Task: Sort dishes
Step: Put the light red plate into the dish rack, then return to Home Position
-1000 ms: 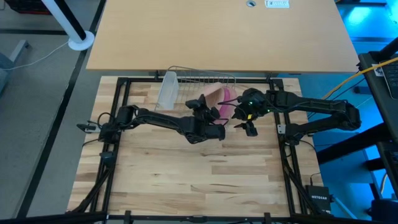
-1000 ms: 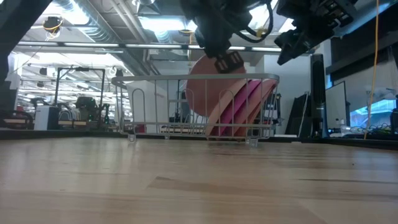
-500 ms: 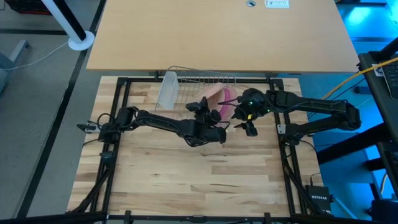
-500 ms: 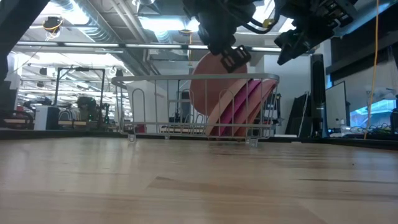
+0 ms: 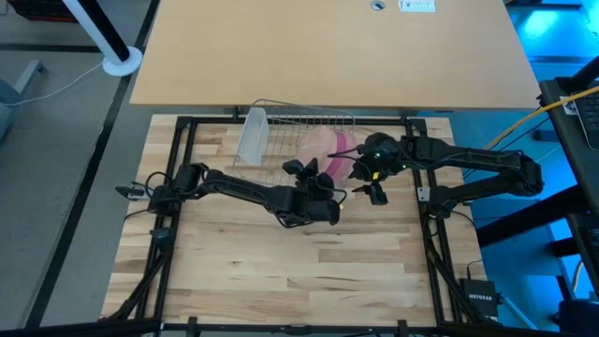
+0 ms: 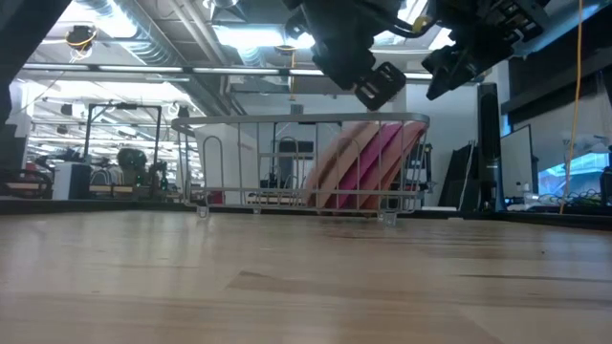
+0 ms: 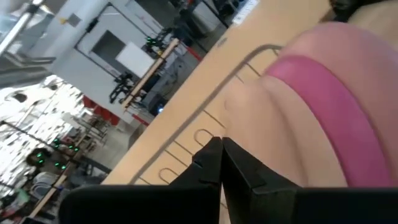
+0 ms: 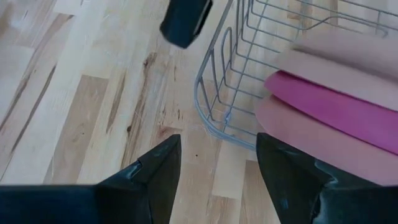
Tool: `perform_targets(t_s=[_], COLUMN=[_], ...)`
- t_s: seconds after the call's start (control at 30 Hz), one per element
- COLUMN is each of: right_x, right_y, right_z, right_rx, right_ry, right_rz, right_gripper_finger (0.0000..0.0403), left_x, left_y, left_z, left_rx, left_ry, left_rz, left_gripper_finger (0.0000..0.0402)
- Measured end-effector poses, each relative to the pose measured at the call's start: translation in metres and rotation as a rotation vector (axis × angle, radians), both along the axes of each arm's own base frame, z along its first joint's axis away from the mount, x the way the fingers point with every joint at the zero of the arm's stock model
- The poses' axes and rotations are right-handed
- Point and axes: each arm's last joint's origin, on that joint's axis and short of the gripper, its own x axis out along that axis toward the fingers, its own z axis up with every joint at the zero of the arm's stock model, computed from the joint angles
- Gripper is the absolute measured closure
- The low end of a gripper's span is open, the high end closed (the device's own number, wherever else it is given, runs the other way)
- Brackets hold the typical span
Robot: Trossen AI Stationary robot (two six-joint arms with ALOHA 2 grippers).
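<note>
High view is showing the left pincer hanging over the middle of the surface, fingers pressed together and empty, on the near side of the rack. Just beyond it, toward the far edge, the four plates are leaning on edge inside the rack's right end: one tan, one magenta and two peach, faces overlapping, long axes slanting up toward the right edge. Nearest them, the right pincer is hovering beside the rack's right end with fingers spread apart, holding nothing. All plates look racked, so any next reach would run from near edge to far.
</note>
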Motion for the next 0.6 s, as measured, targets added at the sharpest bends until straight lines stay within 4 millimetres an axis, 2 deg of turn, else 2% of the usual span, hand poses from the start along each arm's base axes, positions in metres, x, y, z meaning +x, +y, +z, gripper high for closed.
perform_targets(t_s=[0.43,0.6], right_x=[0.0,-0.004], right_y=[0.0,0.001], right_z=[0.0,0.003], right_rx=[0.001,-0.002], right_ry=[0.004,-0.009], right_rz=[0.0,0.0], right_gripper_finger=[0.0189,0.0189], left_x=[-0.001,-0.003], left_y=[-0.006,-0.025], left_z=[0.003,0.028], left_rx=[-0.001,0.099], left_ry=[0.074,0.053], left_rz=[-0.036,0.001], left_gripper_finger=[0.0401,0.0401])
